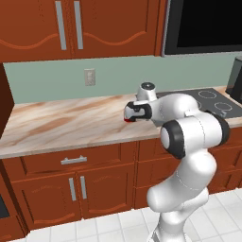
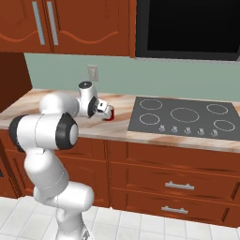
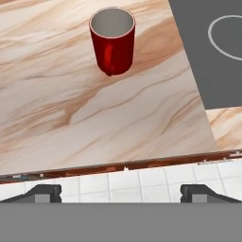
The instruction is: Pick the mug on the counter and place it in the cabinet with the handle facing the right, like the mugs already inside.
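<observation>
Red mug (image 3: 112, 40) stands upright at the upper middle of the hand view, on the marbled counter (image 3: 56, 108), handle facing the camera. To its right lies the dark cooktop (image 3: 210, 52). Gripper (image 3: 121, 193) has its jaws spread wide at the bottom of that frame, well short of the mug, over the counter's front edge and white floor tiles (image 3: 142, 184).

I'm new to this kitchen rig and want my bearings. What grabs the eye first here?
The small red mug stands upright on the marbled counter, beside the dark cooktop. The white arm reaches over the counter with its gripper open, short of the mug and holding nothing.
</observation>
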Tool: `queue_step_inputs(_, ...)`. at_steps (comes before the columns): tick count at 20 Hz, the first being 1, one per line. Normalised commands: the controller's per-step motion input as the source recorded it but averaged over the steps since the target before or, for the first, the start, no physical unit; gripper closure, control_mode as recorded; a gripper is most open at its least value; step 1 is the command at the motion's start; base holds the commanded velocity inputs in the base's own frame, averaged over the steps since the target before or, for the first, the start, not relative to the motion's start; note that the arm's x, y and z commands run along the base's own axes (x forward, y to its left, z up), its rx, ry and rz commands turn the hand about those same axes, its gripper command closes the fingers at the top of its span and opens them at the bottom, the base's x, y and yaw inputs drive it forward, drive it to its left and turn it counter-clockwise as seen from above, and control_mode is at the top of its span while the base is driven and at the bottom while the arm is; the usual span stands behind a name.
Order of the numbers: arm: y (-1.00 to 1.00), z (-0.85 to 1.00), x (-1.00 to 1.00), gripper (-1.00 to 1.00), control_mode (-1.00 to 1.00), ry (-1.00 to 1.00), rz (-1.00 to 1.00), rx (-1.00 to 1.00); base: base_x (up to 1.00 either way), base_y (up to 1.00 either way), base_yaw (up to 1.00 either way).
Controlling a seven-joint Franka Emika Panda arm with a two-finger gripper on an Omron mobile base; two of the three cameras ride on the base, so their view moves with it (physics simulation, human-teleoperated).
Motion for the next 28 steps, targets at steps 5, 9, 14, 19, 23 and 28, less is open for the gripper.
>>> queue_step_inputs(5, 0.00, -0.04, 0.10, -1.00, -1.00, 0.00, -0.01, 0.00, 0.00, 0.00, 0.00)
queue_step_inputs(9, 0.00, 0.00, 0.11, -1.00, -1.00, 0.00, -0.01, 0.00, 0.00, 0.00, 0.00)
queue_step_inputs(14, 0.00, 0.00, 0.15, -1.00, -1.00, 0.00, -0.02, 0.00, 0.00, 0.00, 0.00)
queue_step_inputs(19, 0.02, -0.01, 0.15, -1.00, -1.00, 0.00, -0.02, 0.00, 0.00, 0.00, 0.00)
queue_step_inputs(23, 0.01, -0.05, 0.16, -1.00, -1.00, 0.00, -0.02, 0.00, 0.00, 0.00, 0.00)
queue_step_inputs(28, 0.05, -0.08, 0.12, -1.00, -1.00, 0.00, -0.03, 0.00, 0.00, 0.00, 0.00)
